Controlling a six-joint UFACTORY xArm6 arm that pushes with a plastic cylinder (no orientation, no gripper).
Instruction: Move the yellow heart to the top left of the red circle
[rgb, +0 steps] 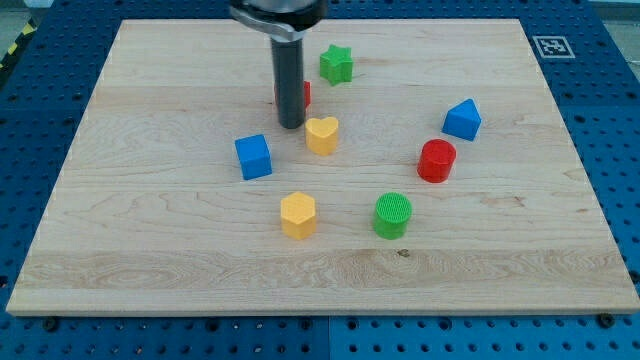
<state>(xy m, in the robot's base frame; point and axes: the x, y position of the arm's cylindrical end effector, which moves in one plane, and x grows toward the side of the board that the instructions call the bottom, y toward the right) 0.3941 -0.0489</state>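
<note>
The yellow heart lies near the board's middle. The red circle lies to its right, a little lower. My tip rests on the board just left of the yellow heart, close to it with a small gap. The dark rod rises from there to the view's top and hides most of a red block behind it.
A green star lies at the top middle. A blue block lies upper right of the red circle. A blue cube lies left of the heart. A yellow hexagon and a green circle lie lower down.
</note>
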